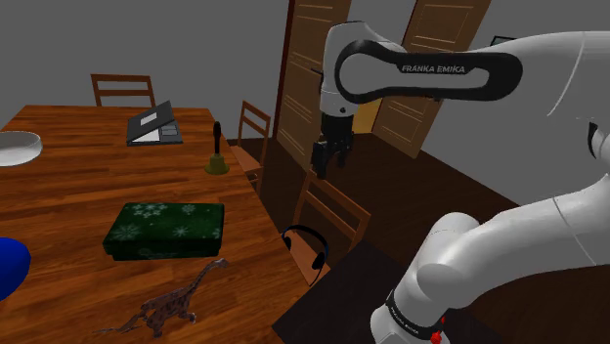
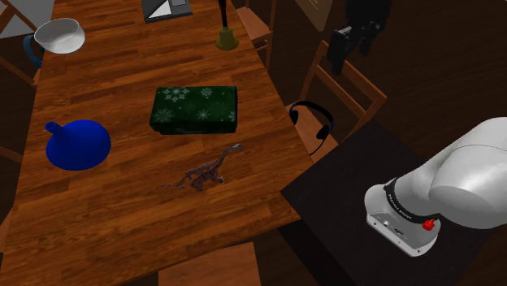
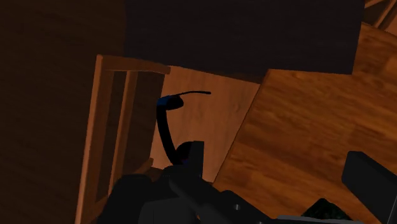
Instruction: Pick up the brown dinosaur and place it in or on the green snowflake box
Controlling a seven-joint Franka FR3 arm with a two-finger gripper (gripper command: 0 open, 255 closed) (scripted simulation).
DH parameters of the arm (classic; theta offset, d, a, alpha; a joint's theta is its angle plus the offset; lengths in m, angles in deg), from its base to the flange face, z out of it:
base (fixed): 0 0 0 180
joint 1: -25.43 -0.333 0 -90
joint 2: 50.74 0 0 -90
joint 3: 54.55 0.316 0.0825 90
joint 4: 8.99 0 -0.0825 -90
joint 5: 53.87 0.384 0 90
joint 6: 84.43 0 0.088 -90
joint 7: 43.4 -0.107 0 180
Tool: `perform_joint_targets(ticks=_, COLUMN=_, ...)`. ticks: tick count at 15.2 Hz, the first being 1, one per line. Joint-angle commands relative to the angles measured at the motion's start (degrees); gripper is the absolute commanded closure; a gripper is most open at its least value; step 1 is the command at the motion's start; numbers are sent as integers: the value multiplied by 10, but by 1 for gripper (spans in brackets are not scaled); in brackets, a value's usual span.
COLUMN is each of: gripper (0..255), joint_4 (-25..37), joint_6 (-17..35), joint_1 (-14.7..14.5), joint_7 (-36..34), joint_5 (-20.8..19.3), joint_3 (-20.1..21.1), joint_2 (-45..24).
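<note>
Standing on the worktop (image 1: 68, 195) at the shoulder view's lower left, the brown dinosaur (image 1: 171, 308) is near the green snowflake box (image 1: 166, 227), apart from it. Farther right, black headphones (image 1: 308, 249) lie on a chair (image 1: 342, 207), and the end effector (image 1: 328, 161) hangs above, fingers spread, empty.

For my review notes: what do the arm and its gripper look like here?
The arm has rounded white shells with dark joints; white FRANKA EMIKA lettering sits on a black band. The gripper is all black. A small red mark sits near the base.
</note>
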Motion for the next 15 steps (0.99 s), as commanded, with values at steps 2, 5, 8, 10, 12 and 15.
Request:
perform_joint_targets(ticks=2, gripper=0, joint_4=3, joint_6=41, joint_1=-19, joint_7=13, joint_5=10, joint_3=11, joint_2=-46)
perform_joint_targets(ticks=5, gripper=0, joint_4=11, joint_6=80, joint_1=-36, joint_7=26, joint_5=19, joint_3=24, joint_2=-97)
perform_joint_targets(ticks=8, gripper=0, joint_4=24, joint_6=115, joint_1=-53, joint_7=39, joint_5=27, joint_3=38, joint_2=-149)
perform_joint_targets(ticks=10, gripper=0, joint_4=35, joint_6=137, joint_1=-64, joint_7=47, joint_5=31, joint_3=47, joint_2=-184)
perform_joint_targets(ticks=12, gripper=0, joint_4=47, joint_6=158, joint_1=-74, joint_7=55, joint_5=34, joint_3=57, joint_2=-219)
perform_joint_targets(ticks=15, gripper=0, joint_4=69, joint_6=186, joint_1=-89, joint_7=66, joint_5=36, joint_3=72, joint_2=-271)
